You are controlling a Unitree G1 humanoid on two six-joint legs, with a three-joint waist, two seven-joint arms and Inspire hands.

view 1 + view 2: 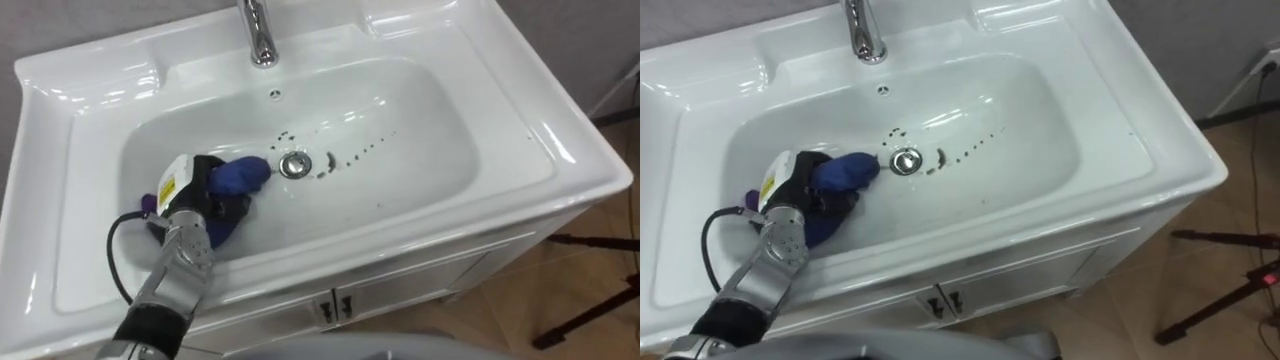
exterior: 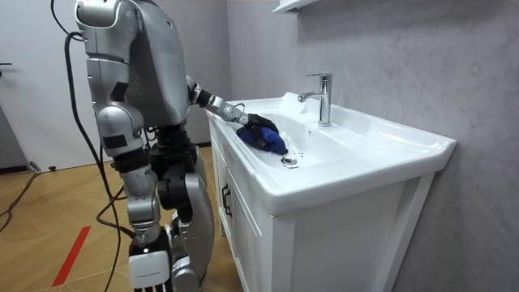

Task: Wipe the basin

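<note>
We stand close against the white cabinet (image 2: 324, 243), facing the white basin (image 1: 420, 140) set in its top. Behind the drain (image 1: 294, 164) the chrome faucet (image 1: 260, 35) rises from the back rim. Our left hand (image 1: 195, 195) reaches down into the bowl, left of the drain. Its fingers are curled round a blue cloth (image 1: 240, 175), which lies on the basin floor and bulges out until it nearly touches the drain. Small dark specks (image 1: 355, 154) are scattered just right of the drain and behind it.

Robot stands beside basin (image 2: 365, 162); left hand (image 2: 256, 122) in bowl on blue cloth (image 2: 272, 144), apparently gripping; faucet (image 2: 323, 97) behind.
</note>
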